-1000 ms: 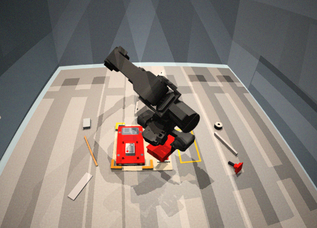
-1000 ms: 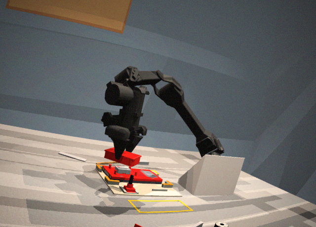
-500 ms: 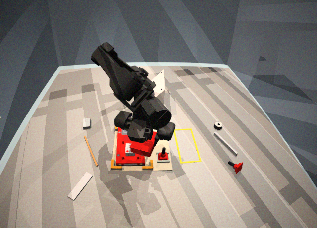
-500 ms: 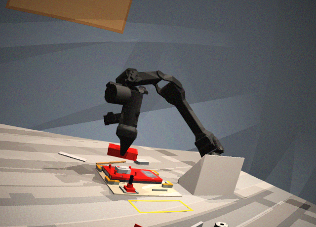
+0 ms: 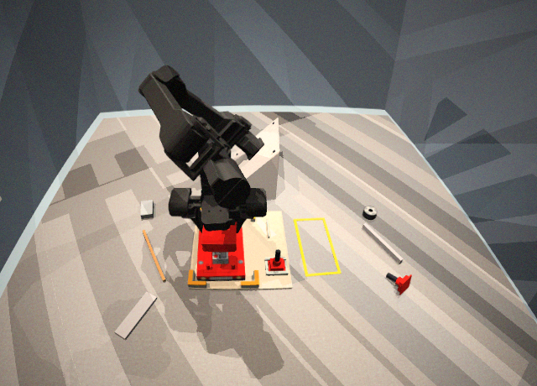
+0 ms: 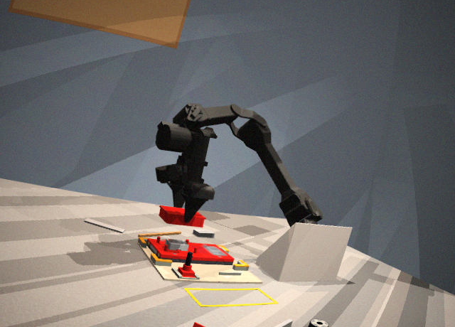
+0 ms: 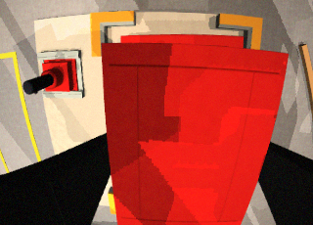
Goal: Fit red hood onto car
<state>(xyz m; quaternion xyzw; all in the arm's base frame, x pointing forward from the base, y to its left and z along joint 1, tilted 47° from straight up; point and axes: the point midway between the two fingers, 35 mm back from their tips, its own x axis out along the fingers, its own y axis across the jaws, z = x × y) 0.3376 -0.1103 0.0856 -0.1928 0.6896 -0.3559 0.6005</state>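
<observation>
The chassis (image 5: pixel 221 274) (image 6: pixel 217 256) (image 7: pixel 181 39) sits in the jig, between orange and yellow corner brackets. The grey engine block (image 5: pixel 220 257) (image 6: pixel 176 244) stands on its deck, with short red pegs (image 5: pixel 208 267) (image 6: pixel 195 250) around it. My gripper (image 5: pixel 220 229) (image 6: pixel 183 214) (image 7: pixel 185 144) is shut on the red hood (image 5: pixel 219 239) (image 6: pixel 169 215) (image 7: pixel 215 98), one finger on each long side. The hood hangs above the chassis, with a clear gap in the exterior view, its length roughly along the chassis. In the wrist view it covers the engine and pegs. Its corner holes are hidden.
On the jig board (image 5: pixel 256 257) (image 6: pixel 205 272) (image 7: pixel 73 127), a red piece with an upright black handle (image 5: pixel 276 263) (image 6: pixel 188 266) (image 7: pixel 59 75) stands beside the chassis. A yellow outline (image 5: pixel 323 273) (image 6: pixel 239 306) lies past it. An orange stick (image 5: pixel 153 256) and a grey block (image 5: pixel 147 208) lie on the other side.
</observation>
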